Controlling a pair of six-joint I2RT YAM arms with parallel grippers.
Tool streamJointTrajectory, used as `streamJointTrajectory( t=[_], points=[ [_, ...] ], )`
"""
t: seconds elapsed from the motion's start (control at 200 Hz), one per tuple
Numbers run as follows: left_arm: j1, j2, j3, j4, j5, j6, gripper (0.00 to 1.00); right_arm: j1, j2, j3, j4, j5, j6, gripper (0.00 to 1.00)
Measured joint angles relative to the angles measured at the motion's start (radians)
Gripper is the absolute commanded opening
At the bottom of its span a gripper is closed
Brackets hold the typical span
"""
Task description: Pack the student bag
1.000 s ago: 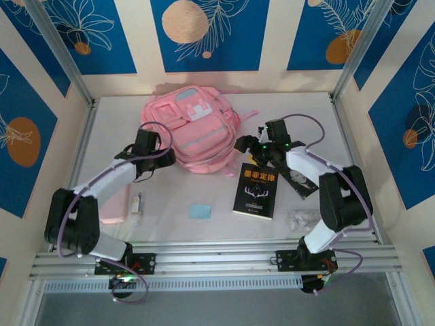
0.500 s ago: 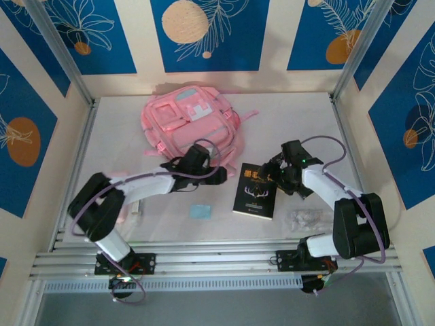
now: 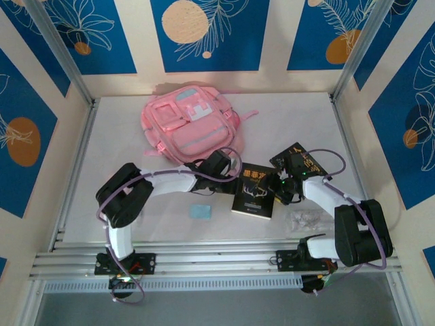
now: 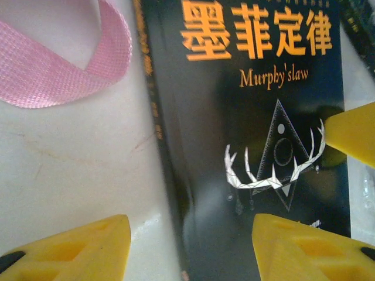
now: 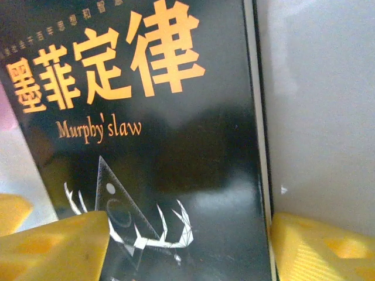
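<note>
The student bag point(image 3: 190, 125), a soft pink backpack, lies flat at the back of the table, and one of its straps point(image 4: 58, 64) curls beside the book. In front of it lies a black book point(image 3: 253, 191) with orange lettering, titled "Murphy's law" point(image 4: 252, 117) point(image 5: 158, 140). My left gripper point(image 3: 234, 182) point(image 4: 190, 252) is open over the book's left edge, one yellow finger point(image 4: 64, 249) over the table and the other over the cover. At the opposite edge my right gripper point(image 3: 277, 193) point(image 5: 187, 249) is open and straddles the book's right side the same way.
A second black book point(image 3: 299, 160) lies tilted right of the first. A small blue flat item point(image 3: 200, 211) sits near the front, and a crumpled clear plastic packet point(image 3: 302, 219) lies at the front right. Metal frame rails border the table.
Both arms swung in from the bag's sides to the black book. The left gripper came right to its left edge, the right gripper came down to its right edge. Both jaws narrowed.
</note>
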Motion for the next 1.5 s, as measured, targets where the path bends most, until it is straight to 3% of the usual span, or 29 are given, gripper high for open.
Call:
streamJointTrajectory(
  t=[0.395,0.675,0.825,0.905,1.0,1.105,1.255,1.501],
  points=[
    [0.000,0.062,0.055,-0.060,-0.011,0.011,0.48,-0.038,0.002,0.000,0.065,-0.137,0.026,0.48],
    [-0.001,0.066,0.061,-0.068,-0.018,0.011,0.49,-0.033,-0.039,0.024,0.060,-0.193,0.030,0.46],
    [-0.001,0.069,0.069,-0.078,-0.018,0.011,0.49,-0.030,-0.049,0.031,0.070,-0.228,0.031,0.40],
    [-0.001,0.069,0.074,-0.085,-0.018,0.011,0.50,-0.029,-0.046,0.031,0.076,-0.237,0.027,0.32],
    [-0.001,0.069,0.076,-0.090,-0.018,0.012,0.53,-0.026,-0.030,0.035,0.073,-0.237,0.029,0.10],
    [0.003,0.066,0.076,-0.089,-0.018,0.015,0.60,-0.024,-0.013,0.053,0.060,-0.235,0.016,0.01],
    [0.036,0.024,0.063,-0.090,-0.022,0.012,0.68,-0.023,-0.008,0.115,0.017,-0.236,0.000,0.00],
    [0.188,-0.171,0.002,-0.039,-0.037,-0.001,0.73,0.003,0.031,0.354,-0.103,-0.262,-0.055,0.00]
  ],
)
